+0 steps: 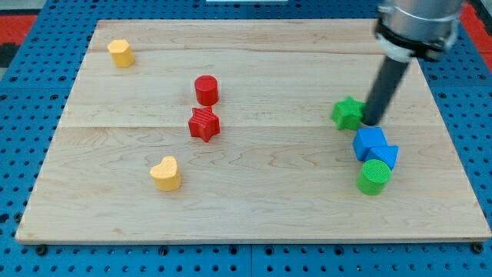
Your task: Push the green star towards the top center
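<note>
The green star [347, 113] lies on the wooden board [254, 208] at the view's right, about mid-height. My tip [372, 121] is at the star's right side, touching or nearly touching it. The dark rod rises from there up and to the right, toward the view's top right corner.
Just below the tip sit a blue cube [370, 142], a second blue block [383, 156] and a green cylinder [374, 177], clustered together. A red cylinder [206, 90] and a red star [204, 124] lie left of centre. A yellow heart [166, 173] lies lower left, a yellow block [121, 53] upper left.
</note>
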`<state>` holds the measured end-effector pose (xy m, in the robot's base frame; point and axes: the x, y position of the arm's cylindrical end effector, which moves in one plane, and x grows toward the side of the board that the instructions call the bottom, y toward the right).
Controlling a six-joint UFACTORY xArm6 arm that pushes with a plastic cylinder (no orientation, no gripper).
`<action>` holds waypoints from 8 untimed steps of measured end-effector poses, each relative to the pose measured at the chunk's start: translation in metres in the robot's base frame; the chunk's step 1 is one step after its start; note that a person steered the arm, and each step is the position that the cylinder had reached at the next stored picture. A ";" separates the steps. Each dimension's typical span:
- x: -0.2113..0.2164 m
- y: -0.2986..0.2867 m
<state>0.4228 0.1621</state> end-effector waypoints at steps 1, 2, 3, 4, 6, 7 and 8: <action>-0.034 -0.061; -0.004 -0.059; -0.021 -0.102; -0.066 -0.132; -0.099 -0.062; -0.074 -0.161; -0.065 -0.144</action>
<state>0.3575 0.0177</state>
